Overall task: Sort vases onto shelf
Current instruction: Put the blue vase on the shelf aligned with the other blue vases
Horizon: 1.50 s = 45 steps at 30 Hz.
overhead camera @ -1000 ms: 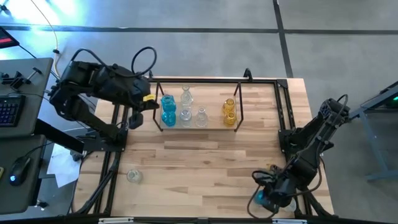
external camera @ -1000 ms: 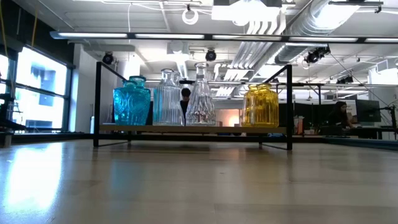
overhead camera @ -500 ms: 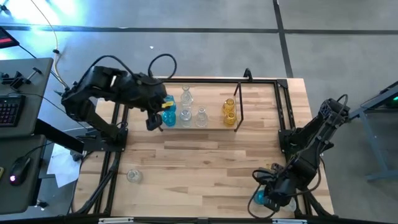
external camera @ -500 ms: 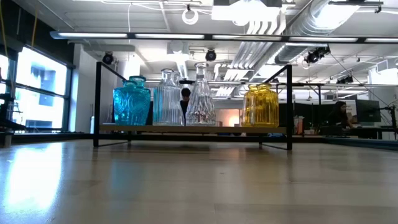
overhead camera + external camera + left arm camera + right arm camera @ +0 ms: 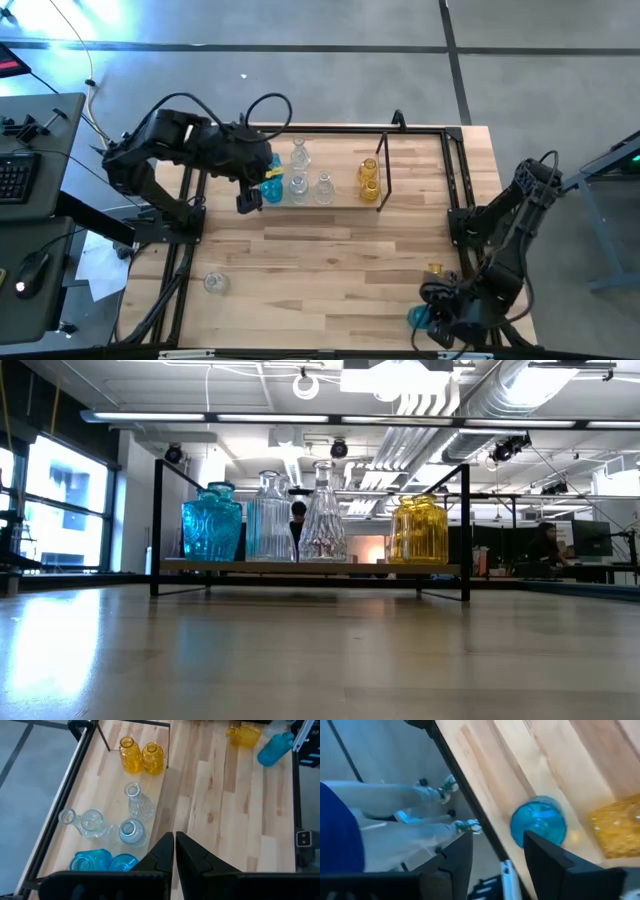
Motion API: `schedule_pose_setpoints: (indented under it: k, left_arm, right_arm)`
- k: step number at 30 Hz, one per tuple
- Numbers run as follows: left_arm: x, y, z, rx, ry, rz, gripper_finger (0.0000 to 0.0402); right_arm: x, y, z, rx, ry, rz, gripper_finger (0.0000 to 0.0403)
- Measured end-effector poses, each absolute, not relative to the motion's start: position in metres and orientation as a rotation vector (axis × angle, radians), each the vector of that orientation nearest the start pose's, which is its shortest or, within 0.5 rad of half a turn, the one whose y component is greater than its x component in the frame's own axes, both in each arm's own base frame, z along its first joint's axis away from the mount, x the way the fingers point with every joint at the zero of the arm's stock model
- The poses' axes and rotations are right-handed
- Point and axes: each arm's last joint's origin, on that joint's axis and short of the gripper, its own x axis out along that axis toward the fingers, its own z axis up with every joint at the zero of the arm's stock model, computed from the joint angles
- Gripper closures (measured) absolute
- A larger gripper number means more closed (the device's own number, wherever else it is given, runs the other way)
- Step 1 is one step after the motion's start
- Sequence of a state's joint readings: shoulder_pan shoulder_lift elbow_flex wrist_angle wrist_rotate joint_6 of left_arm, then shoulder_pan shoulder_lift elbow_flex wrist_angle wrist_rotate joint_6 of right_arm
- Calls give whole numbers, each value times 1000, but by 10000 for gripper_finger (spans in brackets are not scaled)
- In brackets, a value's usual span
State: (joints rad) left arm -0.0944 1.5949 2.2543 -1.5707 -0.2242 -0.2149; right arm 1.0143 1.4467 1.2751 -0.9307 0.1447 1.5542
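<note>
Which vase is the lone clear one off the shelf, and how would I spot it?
Start in the high view at the shelf at the back of the table, then come to the table's front-left corner. The clear vase stands there alone on bare wood beside the left frame rail. Unlike the blue vase and amber vase at front right, it is colourless and has no neighbour.

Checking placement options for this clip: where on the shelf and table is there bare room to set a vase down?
On the shelf, bare floor lies between the clear vases and the amber pair. The tabletop is open in front, between the stray clear vase and the right gripper. The shelf's left end is crowded.
</note>
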Motion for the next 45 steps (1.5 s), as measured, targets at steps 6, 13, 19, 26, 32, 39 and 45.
schedule_pose_setpoints:
  k: [6, 13, 19, 26, 32, 39, 45]
  left_arm:
    - [246, -17, 486, -33, 895, 212, 392]
    - [255, -18, 481, 20, 923, 189, 392]
    - [264, -18, 475, 47, 950, 179, 392]
    - [271, -19, 471, 53, 970, 167, 392]
    - [271, -20, 471, 41, 972, 144, 392]
    - [268, -21, 472, 34, 964, 145, 392]
    - [268, -21, 472, 34, 964, 145, 392]
  right_arm:
    - [140, 245, 296, 847, 1246, -188, 191]
    - [129, 253, 282, 862, 1213, -339, 134]
    - [136, 268, 258, 815, 1217, -405, 128]
    - [142, 284, 237, 798, 1222, -420, 128]
    - [142, 282, 233, 778, 1219, -463, 128]
    - [139, 280, 233, 754, 1219, -478, 128]
    - [131, 281, 233, 766, 1171, -512, 128]
